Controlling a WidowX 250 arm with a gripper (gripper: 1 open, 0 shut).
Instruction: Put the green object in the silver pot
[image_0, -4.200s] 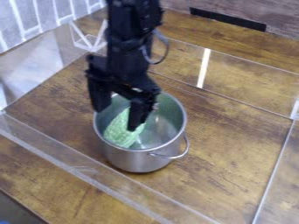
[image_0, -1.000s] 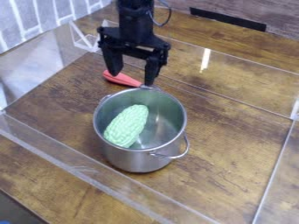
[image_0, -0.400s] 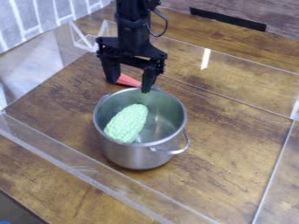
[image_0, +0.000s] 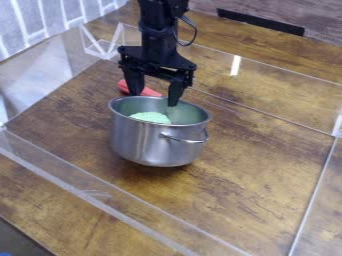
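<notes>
Silver pot (image_0: 158, 136): round steel vessel on a wooden table (image_0: 267, 170), one loop handle facing the camera, holding the green object (image_0: 151, 117), whose pale green ridged top shows just below the rim. Gripper (image_0: 156, 88): black, pointing downward over the pot's far rim, jaws spread wide and holding nothing. Small red object (image_0: 138, 91): flat on the table just behind the pot, partly hidden by the fingers.
</notes>
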